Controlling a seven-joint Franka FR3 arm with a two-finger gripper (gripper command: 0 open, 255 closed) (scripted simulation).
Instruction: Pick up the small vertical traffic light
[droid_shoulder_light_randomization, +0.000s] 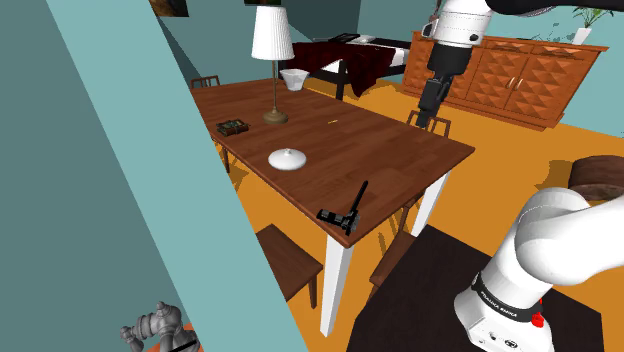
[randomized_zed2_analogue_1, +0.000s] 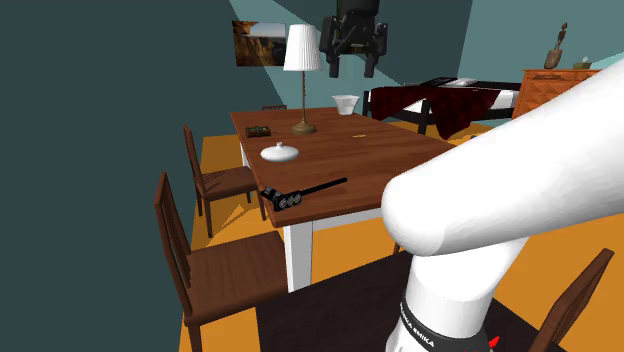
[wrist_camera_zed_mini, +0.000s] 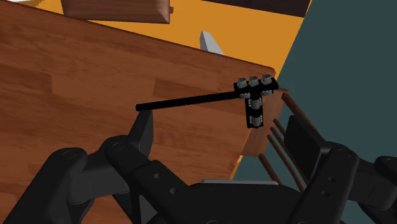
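Observation:
The small traffic light (droid_shoulder_light_randomization: 340, 215) is black, with a thin pole and a short head of lamps. It lies flat on the brown wooden table (droid_shoulder_light_randomization: 390, 150), with its head near the front corner. It also shows in the second exterior view (randomized_zed2_analogue_1: 290, 197) and ahead of the fingers in the wrist view (wrist_camera_zed_mini: 253, 95). My black gripper (randomized_zed2_analogue_1: 350, 68) hangs open high above the table, well clear of the traffic light, fingers spread with nothing between them. From the shoulder view the gripper (droid_shoulder_light_randomization: 432, 112) is over the table's far right side. In the wrist view the gripper (wrist_camera_zed_mini: 221, 137) points down at the pole.
On the table stand a white-shaded lamp (droid_shoulder_light_randomization: 272, 60), a white lidded dish (droid_shoulder_light_randomization: 287, 158), a white pot (droid_shoulder_light_randomization: 293, 79) and a small dark box (droid_shoulder_light_randomization: 233, 127). Wooden chairs (randomized_zed2_analogue_1: 205, 265) ring the table. A teal wall (droid_shoulder_light_randomization: 120, 200) blocks the shoulder view's left. A sideboard (droid_shoulder_light_randomization: 520, 80) stands behind.

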